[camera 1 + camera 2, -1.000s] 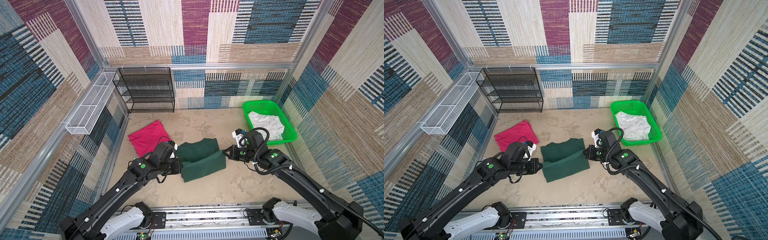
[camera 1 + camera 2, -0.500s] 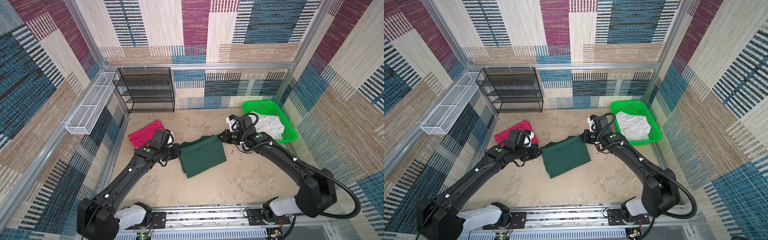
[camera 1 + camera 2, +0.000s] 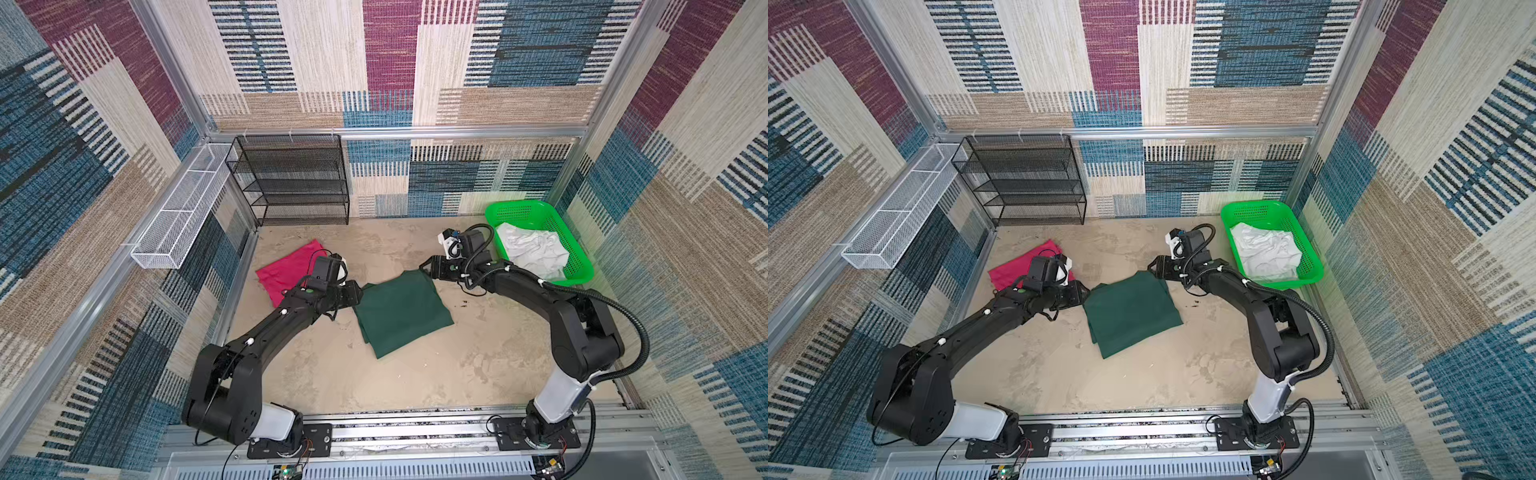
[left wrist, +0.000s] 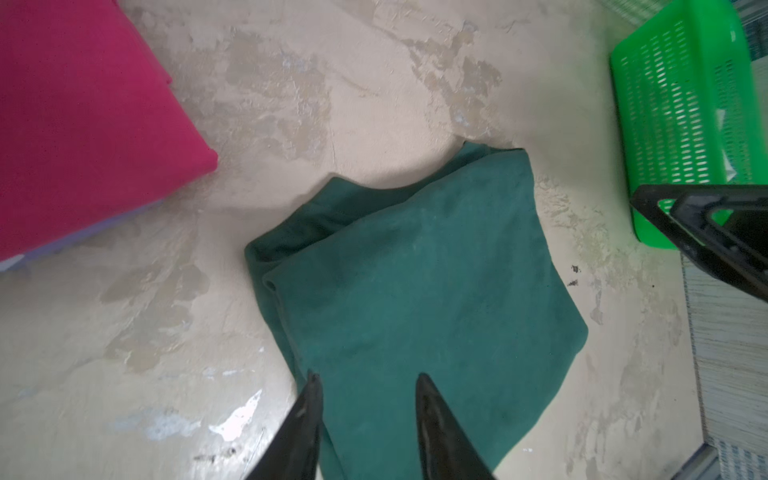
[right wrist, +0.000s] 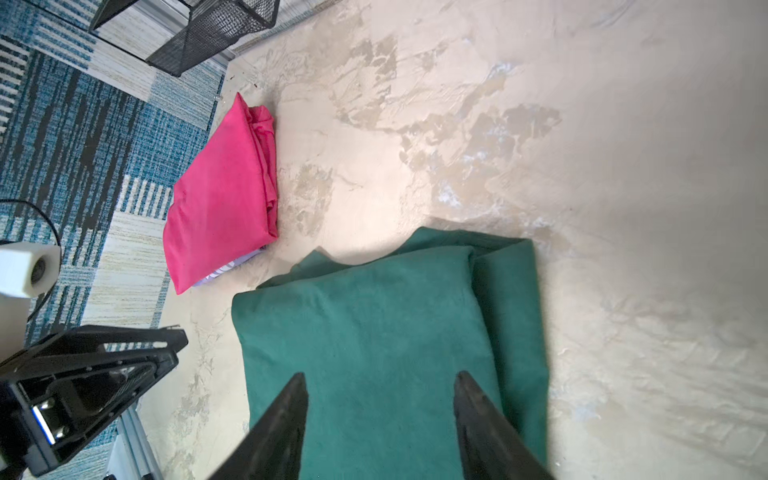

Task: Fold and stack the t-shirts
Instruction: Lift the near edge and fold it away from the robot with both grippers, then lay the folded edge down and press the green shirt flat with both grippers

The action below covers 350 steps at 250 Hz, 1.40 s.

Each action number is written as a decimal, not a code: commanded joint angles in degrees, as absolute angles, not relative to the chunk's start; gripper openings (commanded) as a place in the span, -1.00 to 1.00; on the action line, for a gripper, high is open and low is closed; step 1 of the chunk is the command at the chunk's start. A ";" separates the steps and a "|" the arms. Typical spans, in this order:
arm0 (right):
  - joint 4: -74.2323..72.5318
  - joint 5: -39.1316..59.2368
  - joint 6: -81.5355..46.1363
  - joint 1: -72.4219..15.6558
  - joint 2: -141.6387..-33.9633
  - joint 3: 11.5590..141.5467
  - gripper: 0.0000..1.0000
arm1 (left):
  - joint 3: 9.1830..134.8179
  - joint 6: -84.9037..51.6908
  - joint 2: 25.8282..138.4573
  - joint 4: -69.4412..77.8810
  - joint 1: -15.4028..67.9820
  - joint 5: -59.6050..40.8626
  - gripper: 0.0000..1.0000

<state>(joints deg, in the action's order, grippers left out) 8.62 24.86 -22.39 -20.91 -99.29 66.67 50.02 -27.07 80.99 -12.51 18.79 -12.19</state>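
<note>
A second ago both tools were shut on the green shirt [image 3: 401,313] with its fold half made. Now the fold is finished: the shirt lies as a rough square mid-bench, and both tools have let go.

The left tool [image 4: 368,380] has its jaws partly apart. In its wrist view one tip sits at the shirt's edge and the other over the cloth, and I see nothing pinched between them. The right tool [image 5: 380,378] is spread wider, both tips over the cloth, also gripping nothing.

Both arms have stretched out from their bases. In both top views the left tool [image 3: 358,291] is low at the shirt's far-left corner, and the right tool [image 3: 426,270] is at its far-right corner, pointing inward.

The pink shirt [image 3: 286,270] lies folded on the bench [image 3: 415,382], left of the green one and apart from it, partly behind the left wrist. The basket [image 3: 579,266] stands at far right.
</note>
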 commanded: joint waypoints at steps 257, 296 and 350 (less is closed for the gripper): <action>3.42 26.45 -13.03 -20.83 -116.92 75.52 -1.00 | 53.52 -26.01 94.92 -5.98 18.81 -10.88 -0.96; 2.34 25.44 -13.84 -20.83 -113.03 73.28 -1.00 | 52.13 -26.27 92.34 -5.32 18.84 -13.01 -1.00; 0.96 21.93 -16.07 -20.83 -106.99 69.72 -1.00 | 51.31 -27.14 88.76 -3.24 18.90 -17.66 -1.00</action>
<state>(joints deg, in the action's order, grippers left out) 3.79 24.86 -14.48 -20.80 -109.73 70.91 51.64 -25.85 90.63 -5.78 18.87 -13.96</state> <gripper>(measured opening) 0.049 0.060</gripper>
